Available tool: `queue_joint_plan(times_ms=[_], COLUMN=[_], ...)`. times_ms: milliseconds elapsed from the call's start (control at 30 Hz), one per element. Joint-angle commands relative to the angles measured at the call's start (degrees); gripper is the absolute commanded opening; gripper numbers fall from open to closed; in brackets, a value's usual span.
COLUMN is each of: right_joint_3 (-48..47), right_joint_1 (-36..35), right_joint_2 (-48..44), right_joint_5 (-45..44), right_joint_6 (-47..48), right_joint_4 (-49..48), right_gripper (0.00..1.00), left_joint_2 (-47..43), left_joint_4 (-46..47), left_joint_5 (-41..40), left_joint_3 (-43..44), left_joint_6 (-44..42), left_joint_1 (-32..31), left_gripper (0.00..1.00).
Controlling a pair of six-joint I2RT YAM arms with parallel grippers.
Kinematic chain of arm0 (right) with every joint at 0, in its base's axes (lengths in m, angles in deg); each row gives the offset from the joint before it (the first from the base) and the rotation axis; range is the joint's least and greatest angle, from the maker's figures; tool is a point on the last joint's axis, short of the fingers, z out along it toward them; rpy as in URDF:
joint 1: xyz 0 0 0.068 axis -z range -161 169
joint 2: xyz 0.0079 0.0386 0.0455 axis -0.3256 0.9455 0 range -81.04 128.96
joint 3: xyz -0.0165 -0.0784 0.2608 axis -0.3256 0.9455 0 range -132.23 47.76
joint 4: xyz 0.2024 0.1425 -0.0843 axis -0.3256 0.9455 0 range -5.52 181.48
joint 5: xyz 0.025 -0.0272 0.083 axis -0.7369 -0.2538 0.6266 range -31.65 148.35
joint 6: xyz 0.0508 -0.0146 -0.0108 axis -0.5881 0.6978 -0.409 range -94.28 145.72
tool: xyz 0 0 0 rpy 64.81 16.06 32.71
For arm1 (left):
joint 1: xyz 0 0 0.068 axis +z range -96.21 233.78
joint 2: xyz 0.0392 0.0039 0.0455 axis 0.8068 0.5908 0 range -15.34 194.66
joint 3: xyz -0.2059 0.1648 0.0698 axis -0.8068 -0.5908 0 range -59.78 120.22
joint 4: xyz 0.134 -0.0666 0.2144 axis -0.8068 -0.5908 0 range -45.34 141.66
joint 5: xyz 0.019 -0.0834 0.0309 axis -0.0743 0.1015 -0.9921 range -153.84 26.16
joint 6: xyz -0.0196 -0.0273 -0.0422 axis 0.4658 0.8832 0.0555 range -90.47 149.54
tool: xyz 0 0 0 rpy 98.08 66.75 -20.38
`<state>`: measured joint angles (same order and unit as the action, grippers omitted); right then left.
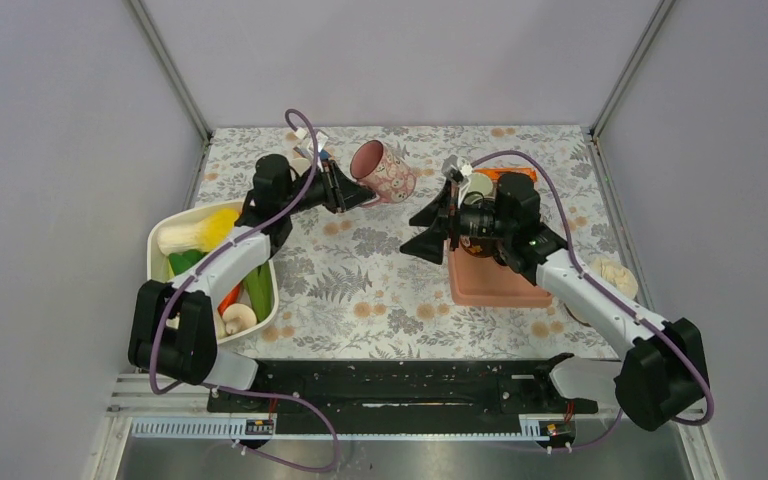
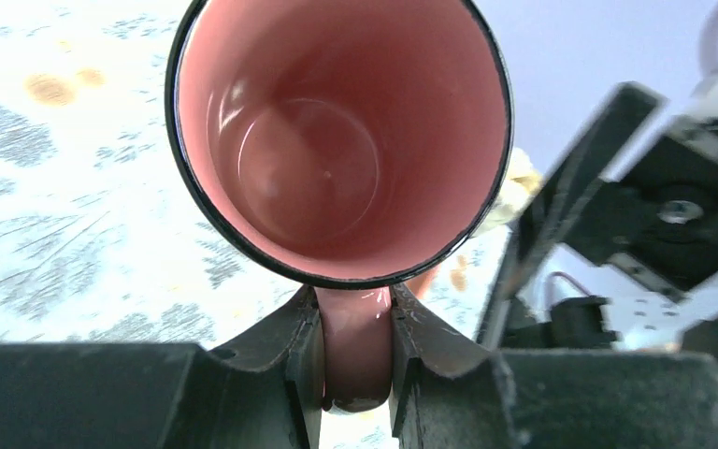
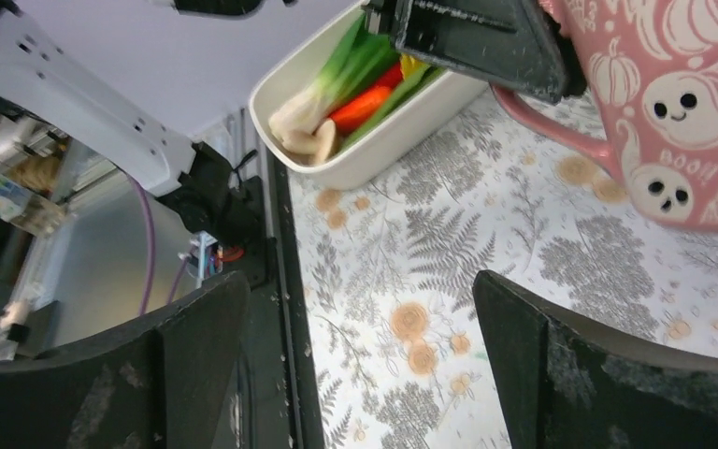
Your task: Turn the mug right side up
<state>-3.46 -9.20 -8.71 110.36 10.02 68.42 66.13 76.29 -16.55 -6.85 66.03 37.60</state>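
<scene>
Floral tablecloth [image 1: 360,290]: spread under everything, with the white vegetable tub [image 1: 274,285] at its left side.
Pink tray [image 1: 500,290]: well to the right of the tub, flat on the cloth.
Right gripper [image 3: 360,355]: between tub and tray, spread wide, holding nothing, pointed left, past the mug's near side.
Left gripper [image 2: 356,327]: just beyond the tub, pressed onto the mug handle [image 2: 356,351], pinching it right below the rim.
Pink ghost-print mug [image 1: 385,172]: beyond and to the right of the tub, tipped on its side with the mouth toward the tub side; lifted clear of the cloth.
Step in hand: likely mid-turn, carried by the handle alone; not yet upright.
Next move: probably calls for rolling the left wrist to bring the mouth upward, lowering base-first onto bare cloth right of the tub, then letting go of the handle.
</scene>
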Motion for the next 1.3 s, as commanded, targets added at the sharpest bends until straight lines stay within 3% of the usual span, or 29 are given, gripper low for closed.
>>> queue_joint_plan(times_ms=[0, 133, 267, 733, 1267], right_joint_3=[-2.9, -4.0, -1.9, 6.3, 8.9], right_joint_1=[1.7, 3.6, 5.6, 11.9, 15.5], right_joint_2=[-5.3, -8.9, -13.6, -23.8, -25.8], right_joint_5=[-3.9, -9.2, -13.7, -16.8, -13.8], right_joint_6=[13.9, 19.2, 23.0, 23.3, 20.3], right_joint_4=[16.7, 26.3, 29.8, 24.9, 21.1], right_gripper=[0.99, 0.99, 0.99, 1.00, 1.00], left_joint_2=[-1.2, 3.9, 8.8, 20.6, 26.3], left_joint_4=[-9.3, -12.0, -13.1, -16.7, -20.4], left_joint_5=[-8.8, -14.2, -20.7, -39.5, -44.9], left_joint_3=[6.9, 9.3, 12.7, 21.5, 25.4], left_joint_6=[-14.9, -18.8, -23.1, -29.1, -26.9], left_joint_1=[0.2, 0.1, -0.4, -1.9, -2.7], left_gripper=[0.00, 0.00, 0.00, 0.00, 0.00])
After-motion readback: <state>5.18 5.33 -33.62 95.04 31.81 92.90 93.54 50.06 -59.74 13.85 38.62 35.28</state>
